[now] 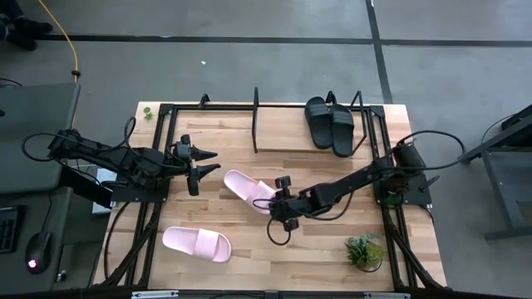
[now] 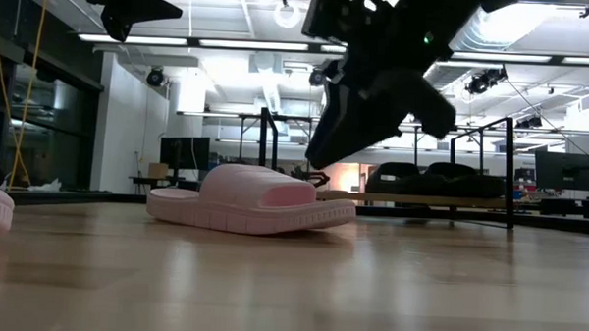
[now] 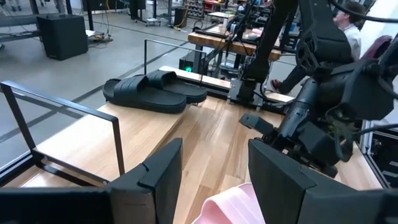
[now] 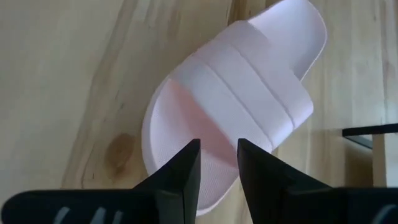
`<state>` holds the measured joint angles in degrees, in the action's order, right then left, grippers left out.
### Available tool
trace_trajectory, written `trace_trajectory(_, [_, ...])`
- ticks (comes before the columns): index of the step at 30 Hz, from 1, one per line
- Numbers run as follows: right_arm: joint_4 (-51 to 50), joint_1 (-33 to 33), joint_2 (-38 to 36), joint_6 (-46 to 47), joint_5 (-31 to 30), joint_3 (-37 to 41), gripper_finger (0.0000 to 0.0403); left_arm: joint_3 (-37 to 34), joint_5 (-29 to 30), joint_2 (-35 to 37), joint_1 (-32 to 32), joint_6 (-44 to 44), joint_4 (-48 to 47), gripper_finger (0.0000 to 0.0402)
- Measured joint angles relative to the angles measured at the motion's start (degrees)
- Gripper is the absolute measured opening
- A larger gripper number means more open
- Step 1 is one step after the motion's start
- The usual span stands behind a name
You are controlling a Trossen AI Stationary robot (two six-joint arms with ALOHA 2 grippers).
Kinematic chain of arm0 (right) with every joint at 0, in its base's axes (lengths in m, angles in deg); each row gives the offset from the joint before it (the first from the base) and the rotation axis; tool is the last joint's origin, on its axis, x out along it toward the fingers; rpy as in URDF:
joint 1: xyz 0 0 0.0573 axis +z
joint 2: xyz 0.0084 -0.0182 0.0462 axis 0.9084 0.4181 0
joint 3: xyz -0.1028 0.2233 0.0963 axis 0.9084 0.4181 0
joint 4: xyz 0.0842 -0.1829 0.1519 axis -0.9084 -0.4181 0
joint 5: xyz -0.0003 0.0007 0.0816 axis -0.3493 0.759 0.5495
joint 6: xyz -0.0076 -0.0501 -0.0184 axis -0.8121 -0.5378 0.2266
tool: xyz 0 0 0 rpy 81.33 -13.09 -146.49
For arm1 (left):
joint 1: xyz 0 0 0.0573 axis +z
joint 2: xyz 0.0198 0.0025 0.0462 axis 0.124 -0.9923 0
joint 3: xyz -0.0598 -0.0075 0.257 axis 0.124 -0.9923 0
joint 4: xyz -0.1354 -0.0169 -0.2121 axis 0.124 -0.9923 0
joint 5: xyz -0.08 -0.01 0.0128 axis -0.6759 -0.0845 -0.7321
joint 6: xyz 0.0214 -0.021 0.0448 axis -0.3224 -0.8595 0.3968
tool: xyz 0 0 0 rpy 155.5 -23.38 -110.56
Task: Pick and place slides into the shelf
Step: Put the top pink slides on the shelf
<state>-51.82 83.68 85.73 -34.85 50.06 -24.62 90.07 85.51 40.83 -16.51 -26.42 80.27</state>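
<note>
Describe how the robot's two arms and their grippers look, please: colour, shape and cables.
Both arms are black, slim and jointed, with loose black cables looping beside them. The left gripper and the right gripper each end in two dark, flat fingers that narrow toward the tip. No markings or labels are readable.

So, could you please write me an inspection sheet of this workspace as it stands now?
Surface: wooden table, edged by a black frame.
Job's things: two black slides side by side on the shelf; one pink slide mid-table, another pink slide nearer the front edge.
Clutter: small potted plant at the front right corner.
Grippers: left gripper open, above the table's left side; right gripper open, at the mid-table pink slide's end.
Cables: black loops beside both arms; yellow cable on the floor.
Surroundings: grey floor; a person beyond the table.
</note>
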Motion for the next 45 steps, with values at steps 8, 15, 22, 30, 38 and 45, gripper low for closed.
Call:
trace_trajectory(8, [1.2,0.0,1.5,-1.3,-5.7,0.0,0.0096,0.0,0.0,0.0,0.0,0.0,0.0,0.0168])
trace_trajectory(15, [1.5,0.0,1.5,-1.4,-5.7,0.0,0.0129,0.0,0.0,0.0,0.0,0.0,0.0,0.0168])
trace_trajectory(22, [2.4,0.0,1.5,-1.4,-7.1,0.0,0.0194,0.0,0.0,0.0,0.0,0.0,0.0,0.0168])
trace_trajectory(30, [3.5,-0.1,3.4,-4.2,-7.3,0.0,0.0211,0.0,0.0,0.0,0.0,0.0,0.0,0.0168])
trace_trajectory(38, [9.8,-0.6,6.8,-7.7,-11.7,0.0,0.0211,0.0,0.0,0.0,0.0,0.0,0.0,0.0168])
trace_trajectory(45, [12.5,-0.9,8.7,-9.1,-12.7,0.0,0.0211,0.0,0.0,0.0,0.0,0.3,0.0,0.0168])
